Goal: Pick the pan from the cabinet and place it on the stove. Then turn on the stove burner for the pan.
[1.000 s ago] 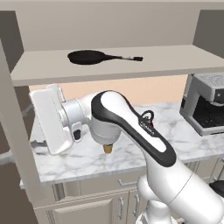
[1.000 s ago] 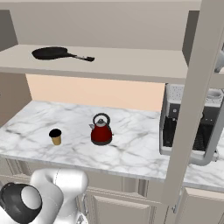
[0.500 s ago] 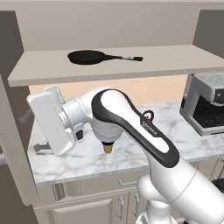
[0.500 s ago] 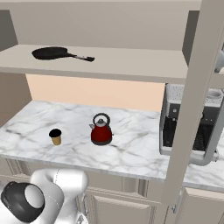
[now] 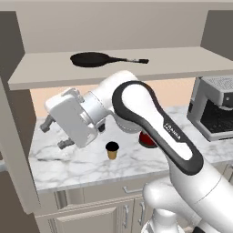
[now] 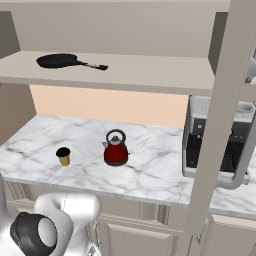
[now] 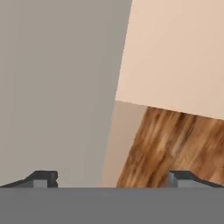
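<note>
The pan [image 5: 90, 59] lies flat on the open shelf [image 5: 182, 68] of the cabinet [image 6: 220, 125], toward the shelf's left part, with nothing touching it. Its long axis runs roughly level along the shelf: the round bowl sits at the left, and the straight handle [image 5: 129, 60] points right, toward the coffee machine [image 5: 216, 111] side.

The tool [image 5: 53, 133] hangs below the shelf edge and out over the left end of the counter [image 5: 82, 166], well apart from the pan. Its two fingers are spread wide and carry nothing; in the hand view the two tips stand far apart at the bottom corners, facing a grey panel and a strip of wood floor, not the pan.

The governing relation: the pan lies above the tool and somewhat to its right, on the far side of the shelf lip. In the inspector's judgement, the tool must rise clear of that lip and turn inward before any grasp; the handle end is farther from it than the bowl.

A small cup [image 5: 112, 150] and a red kettle [image 6: 116, 148] stand on the counter beneath, clear of that path.
</note>
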Motion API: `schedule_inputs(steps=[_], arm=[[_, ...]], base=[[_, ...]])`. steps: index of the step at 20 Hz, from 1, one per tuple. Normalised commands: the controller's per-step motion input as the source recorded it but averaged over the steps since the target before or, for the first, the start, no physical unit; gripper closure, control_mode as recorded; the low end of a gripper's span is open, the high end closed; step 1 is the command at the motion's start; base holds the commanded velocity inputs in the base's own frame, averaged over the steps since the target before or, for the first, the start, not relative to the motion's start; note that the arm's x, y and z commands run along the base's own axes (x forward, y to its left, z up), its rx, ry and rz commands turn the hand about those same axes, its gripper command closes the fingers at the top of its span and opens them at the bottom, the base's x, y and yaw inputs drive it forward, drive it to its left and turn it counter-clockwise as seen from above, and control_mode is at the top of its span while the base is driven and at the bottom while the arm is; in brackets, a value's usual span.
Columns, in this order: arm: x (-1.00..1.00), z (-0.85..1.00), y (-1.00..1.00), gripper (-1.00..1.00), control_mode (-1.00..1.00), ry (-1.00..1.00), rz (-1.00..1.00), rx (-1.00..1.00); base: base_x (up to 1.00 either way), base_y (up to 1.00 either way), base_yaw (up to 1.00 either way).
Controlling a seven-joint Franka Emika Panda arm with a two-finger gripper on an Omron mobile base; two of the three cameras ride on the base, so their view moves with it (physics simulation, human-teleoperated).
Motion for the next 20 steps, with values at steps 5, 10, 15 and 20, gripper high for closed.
schedule_inputs(steps=[5,10,15,20], arm=[[0.09,0.04,-0.57,-1.00,-1.00,-0.38,0.05,-0.04],[0.21,0.10,-0.59,-1.00,-1.00,-0.33,0.04,0.00],[0.24,0.13,-0.59,-1.00,-1.00,-0.33,0.03,0.00],[0.31,0.17,-0.64,-1.00,-1.00,-0.31,0.05,0.00]], base=[[0.00,0.00,0.00],[0.00,0.00,0.00],[0.00,0.00,0.00],[0.00,0.00,0.00]])
